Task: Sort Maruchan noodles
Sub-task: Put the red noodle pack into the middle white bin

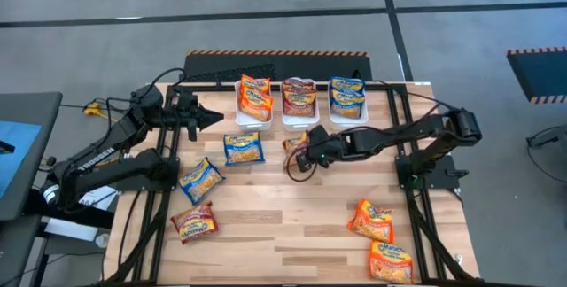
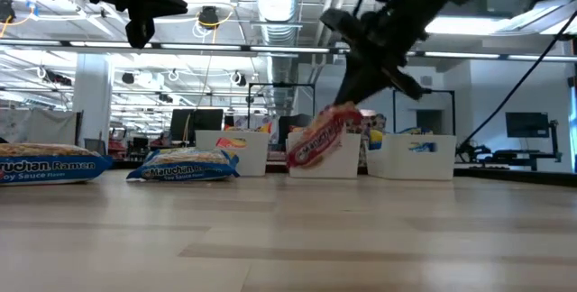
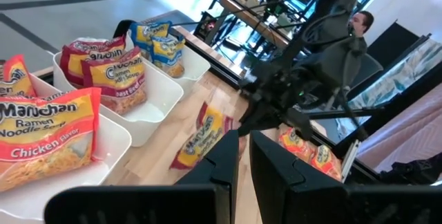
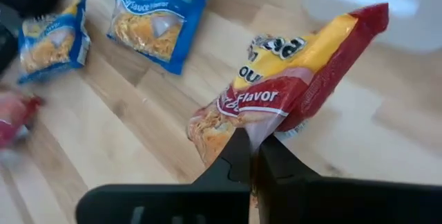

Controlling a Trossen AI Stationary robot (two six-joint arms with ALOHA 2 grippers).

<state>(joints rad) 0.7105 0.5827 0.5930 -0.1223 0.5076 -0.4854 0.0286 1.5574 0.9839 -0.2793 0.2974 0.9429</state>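
Dark red, crinkly plastic Maruchan noodle packet with a yellow end (image 4: 290, 92): your right hand (image 1: 306, 154) has its two fingers pinched shut on one short edge of it, so the packet sticks out forward from the fingertips, tilted, long axis running away from the hand. In the low view it hangs clear of the pale wooden desk (image 1: 292, 225), just in front of the white rectangular plastic bins.

Key relation: the middle white bin (image 1: 299, 114), which already contains dark red packets, lies just beyond the held packet, toward the desk's far edge. I judge the coming move to be a short carry forward and a release there. The orange-packet bin (image 1: 255, 114) sits to its left, the blue-packet bin (image 1: 346, 110) to its right.

Nearer arm: the right one; it already has the packet.

Left hand (image 1: 205, 116): raised near the far left of the desk, beside the orange bin, fingers nearly together, nothing between them.

Still loose on the desk:
- two blue packets (image 1: 243, 148) and one dark red packet (image 1: 193, 222), left side;
- two orange packets (image 1: 372, 221), near right corner.

Handling note: thin, slippery wrapper held by an edge only; it may swing or slip.
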